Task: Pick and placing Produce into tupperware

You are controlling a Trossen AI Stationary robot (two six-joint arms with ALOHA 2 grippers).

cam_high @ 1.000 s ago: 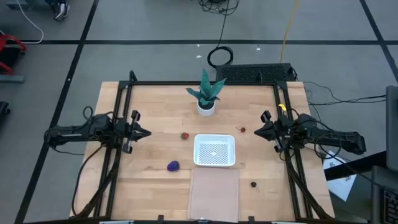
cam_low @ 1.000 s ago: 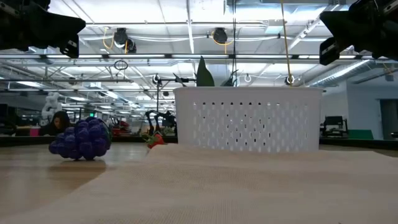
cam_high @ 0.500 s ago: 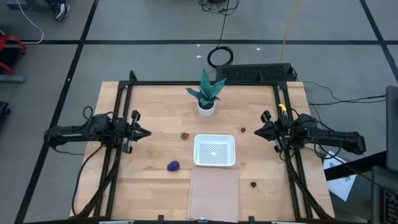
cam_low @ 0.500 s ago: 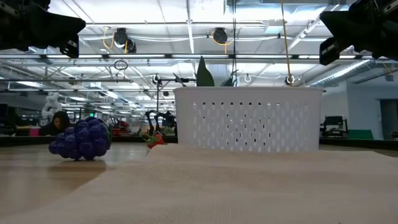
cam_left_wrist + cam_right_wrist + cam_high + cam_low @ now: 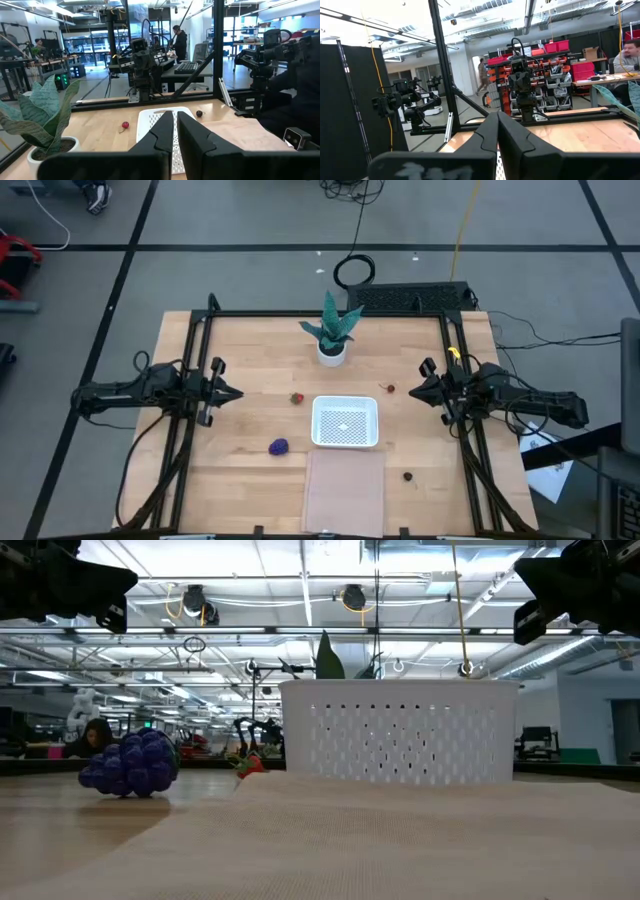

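The table [image 5: 250, 360] is pale jointed wood inside a black frame, on a grey floor crossed by dark lines; the low view looks past it into a bright workshop with ceiling lights and benches.

The tupperware [image 5: 346, 422], a white square tub with rounded corners and perforated walls, sits just right of the table's centre. A flat tan sheet [image 5: 344, 485] lies touching it at 6 o'clock. A spiky green plant in a small white pot [image 5: 331, 350] stands at 12 o'clock from the tub.

The knobbly purple grape cluster [image 5: 278, 446] lies at 8 o'clock from the tub, the red-and-green strawberry piece [image 5: 296, 397] at 10 o'clock, the small dark red fruit [image 5: 389, 388] at 1 o'clock and the small blackish fruit [image 5: 408, 475] at 5 o'clock, all on bare wood outside the tub.

The left end effector [image 5: 232, 394] hovers at the table's 9 o'clock side, fingers nearly together, grasping nothing. The right end effector [image 5: 412, 390] hangs at 3 o'clock, likewise clenched and empty.
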